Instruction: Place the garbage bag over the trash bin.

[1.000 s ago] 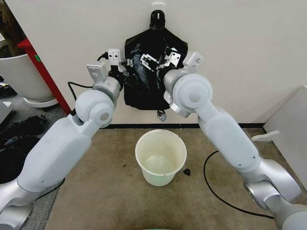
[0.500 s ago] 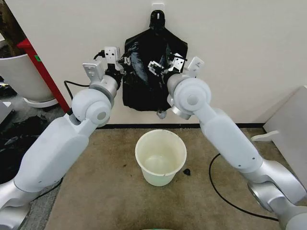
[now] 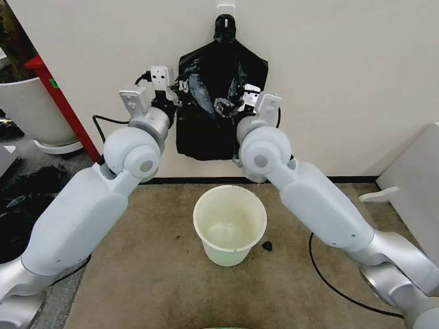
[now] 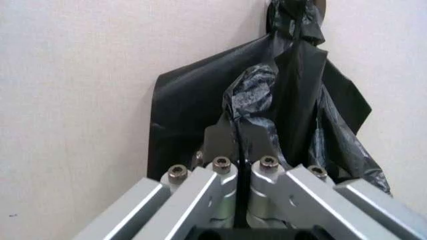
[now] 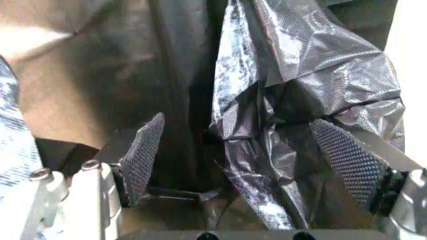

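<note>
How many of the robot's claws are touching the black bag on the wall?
2. The left gripper is pinched shut on a fold of the garbage bag at its left edge; the right gripper is open around its crumpled middle, plastic between the pads.

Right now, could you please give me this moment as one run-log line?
left gripper: shut on garbage bag at wall | right gripper: open around bag fold | trash bin: on floor below, unlined

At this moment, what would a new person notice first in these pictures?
First, the garbage bag, black and glossy, hanging from a hook on the pale wall. Both arms reach up to it: the left pincer is shut on a fold of it, the right pincer open around another fold. Below, the trash bin stands unlined on the carpet.
</note>
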Available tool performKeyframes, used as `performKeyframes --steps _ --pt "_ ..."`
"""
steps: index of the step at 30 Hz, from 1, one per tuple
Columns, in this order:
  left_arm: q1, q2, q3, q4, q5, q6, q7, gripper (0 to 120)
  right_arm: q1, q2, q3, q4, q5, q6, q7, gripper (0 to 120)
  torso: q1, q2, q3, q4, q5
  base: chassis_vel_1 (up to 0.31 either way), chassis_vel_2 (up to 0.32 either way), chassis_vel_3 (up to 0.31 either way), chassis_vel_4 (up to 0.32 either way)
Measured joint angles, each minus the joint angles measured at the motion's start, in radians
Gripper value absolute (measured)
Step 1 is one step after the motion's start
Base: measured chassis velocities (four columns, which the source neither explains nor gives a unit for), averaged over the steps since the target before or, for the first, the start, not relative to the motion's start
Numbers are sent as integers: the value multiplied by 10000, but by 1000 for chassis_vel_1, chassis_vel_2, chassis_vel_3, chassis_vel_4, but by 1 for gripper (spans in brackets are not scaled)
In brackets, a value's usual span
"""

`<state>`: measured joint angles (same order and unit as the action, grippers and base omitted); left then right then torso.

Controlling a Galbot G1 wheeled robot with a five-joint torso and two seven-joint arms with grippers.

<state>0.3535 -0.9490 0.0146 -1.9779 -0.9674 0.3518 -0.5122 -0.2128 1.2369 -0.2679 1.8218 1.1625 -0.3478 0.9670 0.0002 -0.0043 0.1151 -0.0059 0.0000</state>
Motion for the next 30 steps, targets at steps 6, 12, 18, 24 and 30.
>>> performKeyframes --steps 6,12,18,24,30 --pt "82 140 -72 -112 -26 9 -8 0 45 33 -239 -225 -682 -127 -46 79 0 0 0 0 0 0 0 0 0" --pt "172 249 -125 -205 -36 10 -21 0 4 33 -329 -330 -1008 -144 -87 57 0 0 0 0 0 0 0 0 0" --pt "303 303 -194 -282 -41 9 -29 0 -98 -28 -357 -353 -1208 -134 -127 38 0 0 0 -1 0 0 0 0 0" --pt "438 363 -310 -345 -46 9 -26 0 -207 -111 -339 -461 -1434 -82 -181 16 0 0 0 0 1 0 0 0 0" --pt "653 465 -481 -358 -44 9 39 0 -371 -296 -279 -173 -1463 -13 -191 0 0 0 0 -1 0 0 0 0 0"
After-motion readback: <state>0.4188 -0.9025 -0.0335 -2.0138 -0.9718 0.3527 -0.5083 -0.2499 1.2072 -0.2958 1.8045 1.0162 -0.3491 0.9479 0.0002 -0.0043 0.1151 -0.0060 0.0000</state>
